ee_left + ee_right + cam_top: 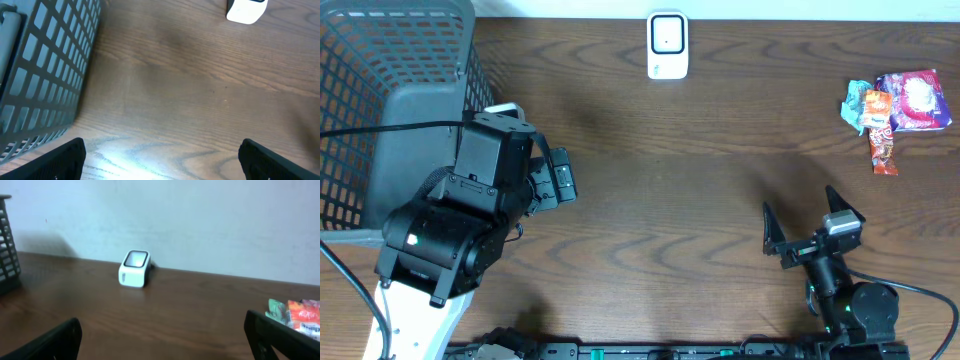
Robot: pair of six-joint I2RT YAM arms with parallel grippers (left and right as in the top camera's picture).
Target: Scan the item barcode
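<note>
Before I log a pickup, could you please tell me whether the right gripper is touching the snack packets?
Apart. The overhead view shows bare table between the open right gripper and the snack packets.

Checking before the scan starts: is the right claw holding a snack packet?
No, the right claw stands open and empty, and the snack packets lie apart from it.

White scanner [667,45] at far edge, snack packets [895,108] right
</note>
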